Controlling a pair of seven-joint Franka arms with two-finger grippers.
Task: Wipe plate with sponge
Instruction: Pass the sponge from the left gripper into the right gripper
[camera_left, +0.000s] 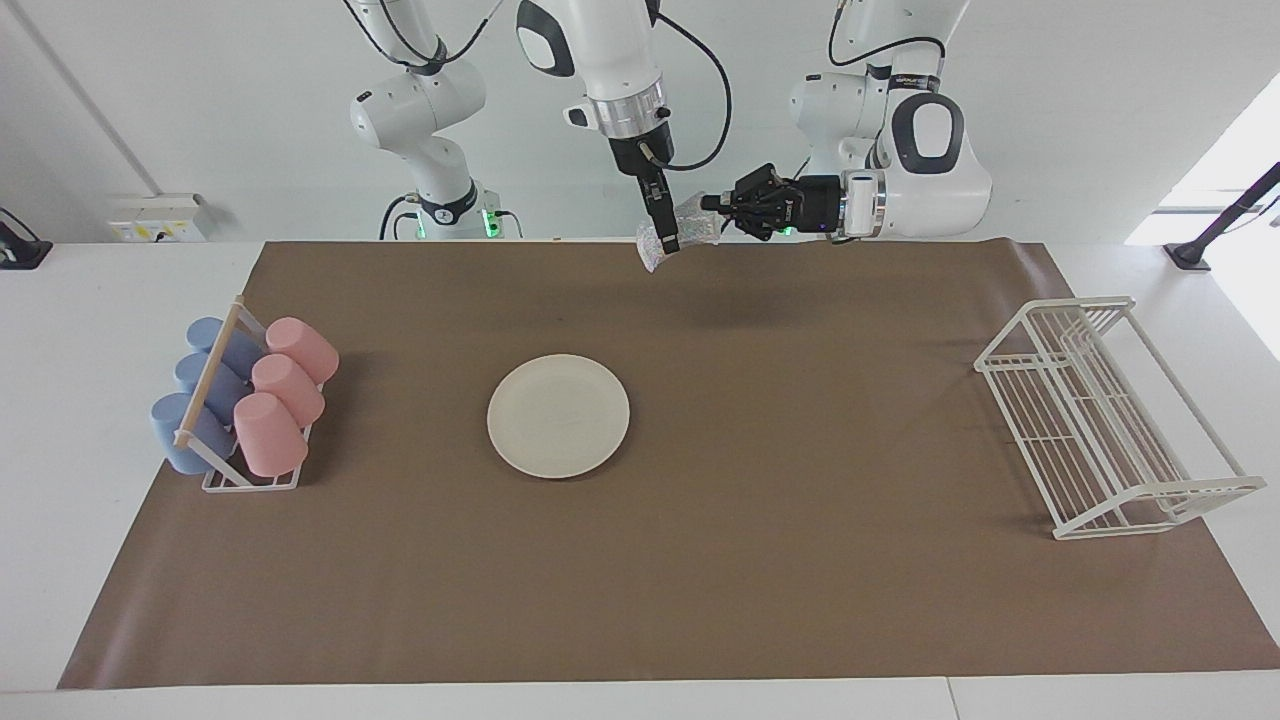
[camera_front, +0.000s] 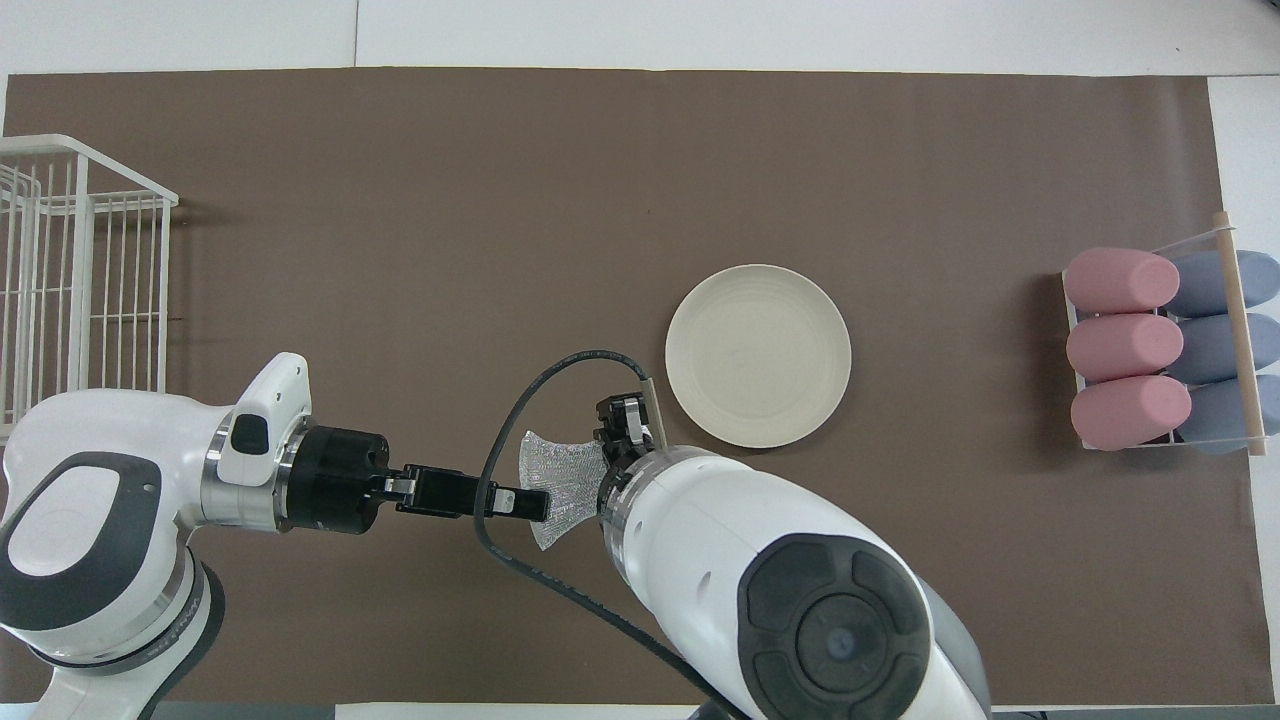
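A: What is the biggest thing here?

B: The table (camera_left: 60, 420), with a brown mat (camera_left: 700, 560) spread over it. At the left arm's end stands a white wire rack (camera_left: 1110, 420). At the right arm's end is a cup rack (camera_left: 240, 400) full of pink and blue cups.

A: Where is the plate?

B: The plate (camera_left: 558, 415) lies flat on the mat, about in the middle, a bit toward the right arm's end. Nothing is on it and nothing touches it.

A: And the sponge?

B: The sponge (camera_left: 690, 222) is up in the air between the two grippers, over the mat's edge near the robots. It is well apart from the plate.

A: Who has it?

B: The left gripper (camera_left: 712, 204) points sideways and pinches one end of the sponge tight. The right gripper (camera_left: 668, 240) hangs straight down with its tip at the other end of the sponge.

A: Is the right gripper closed on it?

B: I cannot tell. Its fingers sit right against the sponge, but how they stand does not show.
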